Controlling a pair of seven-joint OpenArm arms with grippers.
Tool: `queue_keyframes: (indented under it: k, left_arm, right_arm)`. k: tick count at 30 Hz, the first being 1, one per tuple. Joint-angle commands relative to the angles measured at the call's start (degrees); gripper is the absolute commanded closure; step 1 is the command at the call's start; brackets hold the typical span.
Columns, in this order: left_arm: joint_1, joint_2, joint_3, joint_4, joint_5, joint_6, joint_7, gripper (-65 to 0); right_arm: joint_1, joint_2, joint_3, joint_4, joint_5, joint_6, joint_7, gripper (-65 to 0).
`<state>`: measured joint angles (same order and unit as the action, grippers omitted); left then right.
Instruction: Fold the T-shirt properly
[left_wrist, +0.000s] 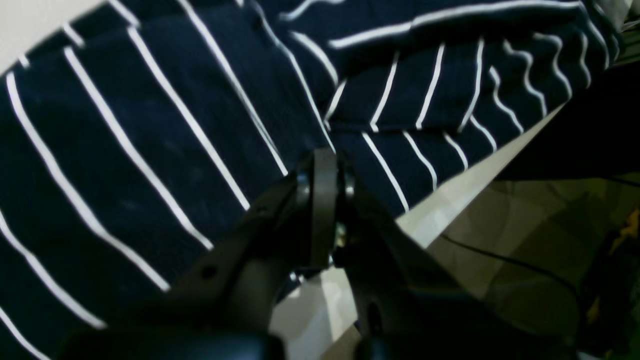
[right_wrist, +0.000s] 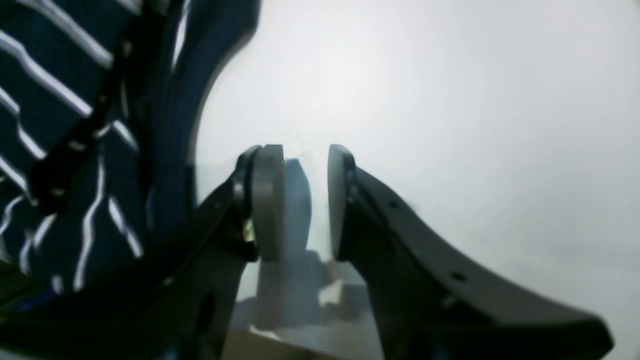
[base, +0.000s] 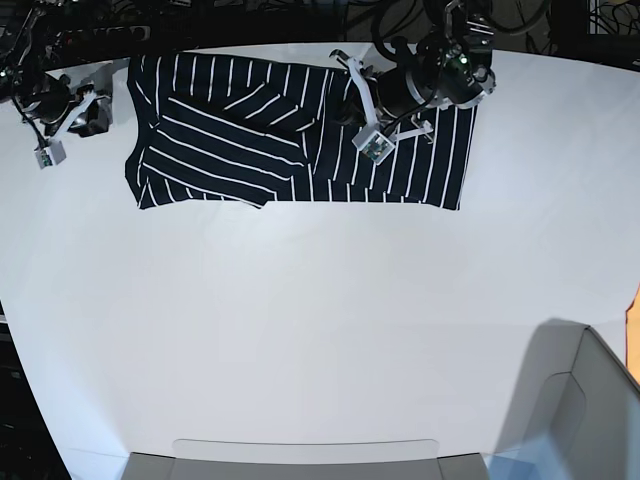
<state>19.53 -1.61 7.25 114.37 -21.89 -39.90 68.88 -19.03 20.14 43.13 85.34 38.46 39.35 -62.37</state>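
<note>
Striped T-shirt (base: 300, 140) spread along the far edge of the white bench (base: 320, 330)

Left hand (left_wrist: 325, 165) is pinched closed over the shirt, whether it grips cloth I can't tell; right hand (right_wrist: 305, 200) sits half-open, empty, just beside it.

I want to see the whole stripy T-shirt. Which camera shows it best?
The base view: the T-shirt lies spread along the table's far edge, most of its outline visible. The left wrist view shows only a close patch of stripes by the shut left pincer. The right wrist view catches a blurry bit at its left edge.
</note>
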Motion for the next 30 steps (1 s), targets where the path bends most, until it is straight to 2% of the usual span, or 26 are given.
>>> queue_keyframes:
  k: [1,9,14,18,28,30]
  left_arm:
    - [-0.2,0.2,0.1,0.9,-0.8,-0.1,-1.1,0.0]
    - [-0.3,0.2,0.1,0.9,-0.8,-0.1,-1.1,0.0]
    - [-0.3,0.1,0.1,0.9,-0.8,-0.1,-1.1,0.0]
    - [-0.3,-0.1,0.1,0.9,-0.8,-0.1,-1.1,0.0]
    - [0.0,-0.2,0.4,0.9,-0.8,-0.1,-1.1,0.0]
    - [0.0,-0.2,0.4,0.9,-0.8,-0.1,-1.1,0.0]
  right_arm:
    - [0.3,1.3,-0.2,-0.5,1.9,0.6,0.9,-16.0]
    - [2.7,1.4,-6.3,-9.2,7.3,0.6,0.8,-16.0]
    - [2.0,1.1,-12.7,-7.6,12.8,0.6,0.7,-16.0]
    - [1.6,0.8,-15.3,-7.2,17.7,0.6,0.7,-16.0]
    - [6.3,-1.4,-22.0,-7.2,17.4,0.6,0.8,-15.8]
    - [7.6,-1.5,-24.5,-7.2,14.8,0.6,0.8,-15.2]
